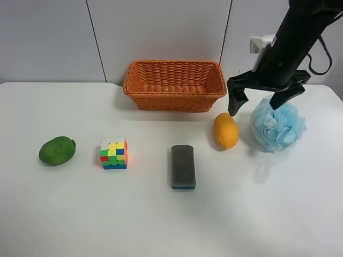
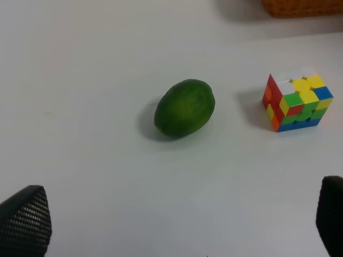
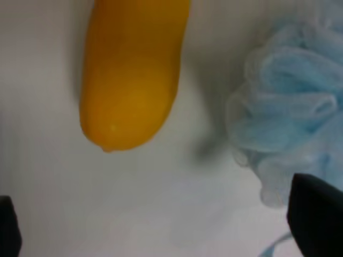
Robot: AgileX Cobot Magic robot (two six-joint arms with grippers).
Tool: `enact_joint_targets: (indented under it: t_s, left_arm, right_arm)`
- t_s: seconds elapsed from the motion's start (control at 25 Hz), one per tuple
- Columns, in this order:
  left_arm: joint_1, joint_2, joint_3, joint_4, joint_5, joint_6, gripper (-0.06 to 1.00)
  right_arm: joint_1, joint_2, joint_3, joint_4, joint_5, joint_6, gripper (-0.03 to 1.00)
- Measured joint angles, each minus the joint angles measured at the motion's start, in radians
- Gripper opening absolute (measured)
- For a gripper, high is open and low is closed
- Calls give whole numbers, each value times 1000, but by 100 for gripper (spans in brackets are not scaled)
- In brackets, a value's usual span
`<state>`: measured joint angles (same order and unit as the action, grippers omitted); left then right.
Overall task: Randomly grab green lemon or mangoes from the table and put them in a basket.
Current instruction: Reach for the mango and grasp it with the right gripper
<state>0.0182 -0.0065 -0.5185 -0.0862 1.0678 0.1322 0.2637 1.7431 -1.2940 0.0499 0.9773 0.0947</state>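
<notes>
Hanging over the smooth white table (image 1: 257,214) at the exterior high view's right, the right gripper (image 1: 256,104): jaws spread wide, nothing held, one dark fingertip just above the far end of the mango (image 1: 225,130), the other over the blue pouf (image 1: 278,126). Mango flat on the tabletop, near the front right corner of the basket (image 1: 171,99) and just beside the pouf, touching neither. Smooth, matte orange-yellow skin; elongated oval, with a small nub at the blunt end in the right wrist view. Long axis from the basket side toward the near table edge, leaning slightly off straight. Pouf a ruffled ball of pale blue mesh, soft and gathered in folds.

Basket rectangular, orange-brown woven wicker, sides flaring outward, standing at the back middle of the table.

Green lemon (image 1: 57,150) far off at the exterior view's left, well apart from the basket: dark green, slightly lumpy, a plump oval. Long axis roughly across the table, one end tipped a little toward the back. Near it, a multicoloured puzzle cube (image 1: 113,153) of glossy plastic squares; further along, a dark rectangular block (image 1: 183,167) with rounded corners, lying lengthwise front to back.

Left gripper (image 2: 177,225) also wide and holding nothing, its textured black fingertips (image 2: 24,219) at the two corners of the left wrist view, lemon and cube beyond them.
</notes>
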Motion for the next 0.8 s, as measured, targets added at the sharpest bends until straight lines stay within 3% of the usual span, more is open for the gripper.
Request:
enact_joint_targets:
  t_s: [0.4,0.8]
  left_arm:
    - [0,0,0,0,0,1,99]
    - [0,0,0,0,0,1,99]
  right_arm:
    - [5,151,0,29,-150,-7,99]
    - [18,259,0,32,-238,-9,99]
